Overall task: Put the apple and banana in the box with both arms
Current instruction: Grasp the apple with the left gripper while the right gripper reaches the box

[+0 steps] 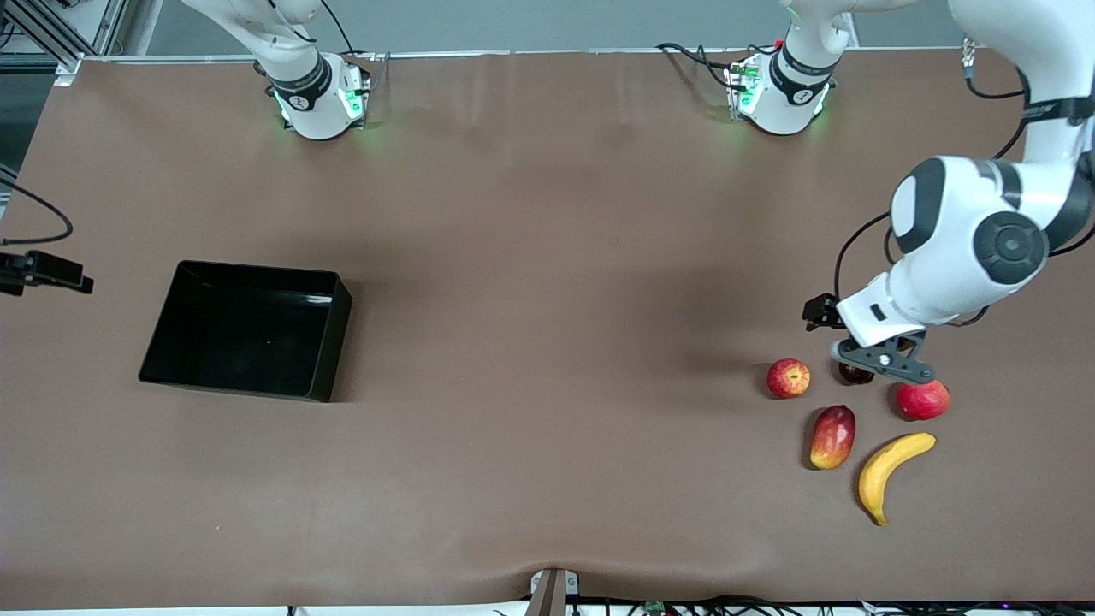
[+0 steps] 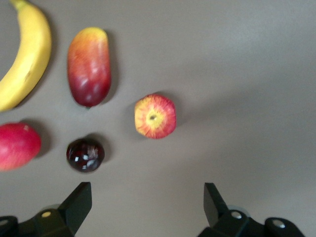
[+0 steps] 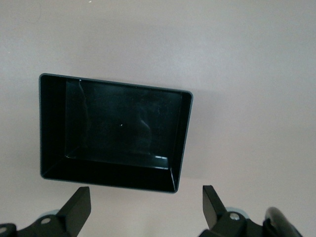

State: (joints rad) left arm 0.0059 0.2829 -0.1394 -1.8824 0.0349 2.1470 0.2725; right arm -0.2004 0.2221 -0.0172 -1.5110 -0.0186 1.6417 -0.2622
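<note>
The apple (image 1: 788, 378), red with yellow patches, lies on the table toward the left arm's end; it also shows in the left wrist view (image 2: 155, 116). The yellow banana (image 1: 891, 473) lies nearer to the front camera; it also shows in the left wrist view (image 2: 27, 54). My left gripper (image 1: 881, 364) hangs open and empty over the fruits, just above a small dark fruit beside the apple; the left wrist view shows its spread (image 2: 148, 205). The black box (image 1: 338, 342) stands empty toward the right arm's end. My right gripper (image 3: 146, 207) is open and empty above the box (image 3: 181, 133); its fingertips show at the left edge of the front view.
A red-yellow mango-like fruit (image 1: 833, 437), a uniformly red round fruit (image 1: 922, 399) and a small dark round fruit (image 1: 855, 373) lie close around the apple and the banana. My right gripper's black fingers stick in at the front view's left edge near the box.
</note>
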